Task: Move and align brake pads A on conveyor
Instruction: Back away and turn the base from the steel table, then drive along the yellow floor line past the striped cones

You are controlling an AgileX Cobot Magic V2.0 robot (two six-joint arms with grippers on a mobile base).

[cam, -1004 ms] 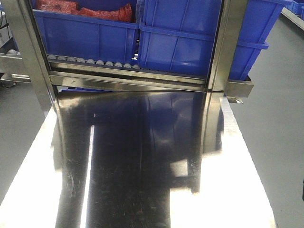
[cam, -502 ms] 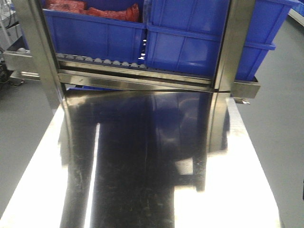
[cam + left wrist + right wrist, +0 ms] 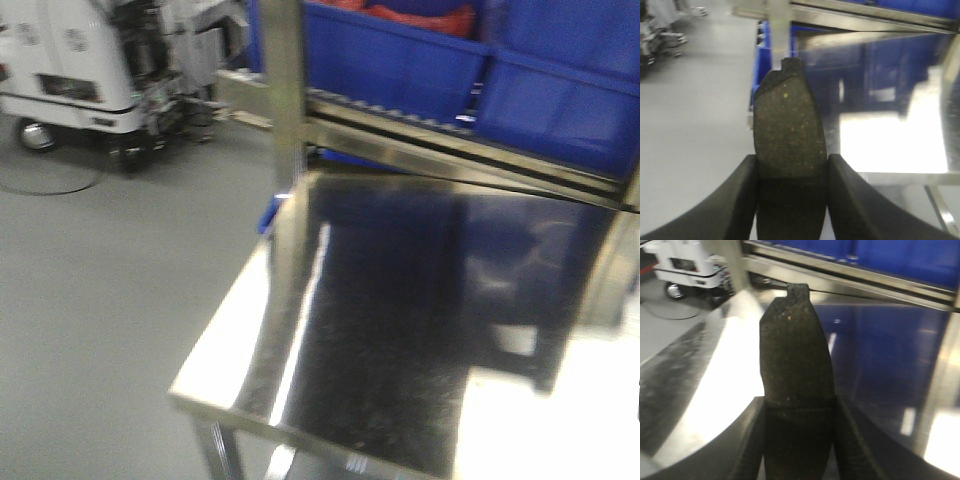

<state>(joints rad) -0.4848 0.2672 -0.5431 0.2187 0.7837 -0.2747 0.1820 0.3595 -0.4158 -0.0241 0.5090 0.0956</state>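
The left gripper (image 3: 792, 161) is clamped on a brake pad (image 3: 789, 120), one finger against each long side. The speckled grey face is turned up to the wrist camera and the notched end points straight away from the hand. The right gripper (image 3: 799, 404) holds a second pad (image 3: 796, 345) the same way, also notched end foremost. Each pad's long axis therefore runs along its arm's line of reach, and any squaring-up on the belt will have to come from turning the wrist, not from regripping. The conveyor is not in any view, so I cannot tell which way it lies from either hand or which arm is nearer to it. What lies ahead is a shiny steel table (image 3: 400, 330), and neither pad touches it. The right pad hangs over the tabletop. The left one hangs near the table's left edge, with bare grey floor (image 3: 100, 250) beside it. At the far end of the table a steel post (image 3: 283, 90) carries a sloping rack of blue bins (image 3: 400, 55). A white machine (image 3: 70, 70) stands well off to the left on the floor. The front view is smeared, so fine detail there is unreliable. Two pads are in hand and none is laid down, so the placing is not yet begun.
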